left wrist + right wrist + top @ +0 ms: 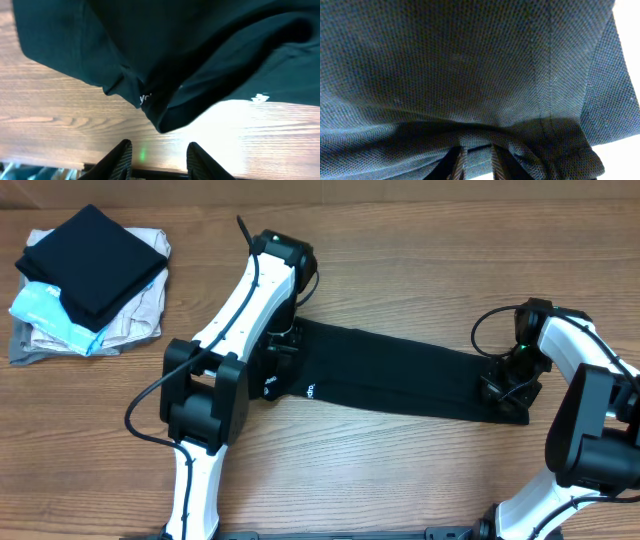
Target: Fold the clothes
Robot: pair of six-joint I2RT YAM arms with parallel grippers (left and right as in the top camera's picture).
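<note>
The clothes (390,370), a black shirt, lie as a long flat band across the middle of the table. My left gripper (280,350) hovers over the band's left end. In the left wrist view it (159,150) stands open over bare wood, and the shirt's hem (200,50) with small white marks hangs just ahead of the fingertips. My right gripper (505,385) sits on the band's right end. In the right wrist view the fingers (477,155) are close together with a fold of black fabric (470,65) between them.
A stack of folded garments (90,280), beige, light blue and grey with a black one on top, lies at the back left corner. The wooden table (400,260) stretches behind and in front of the band. The table's near edge shows by the left fingers.
</note>
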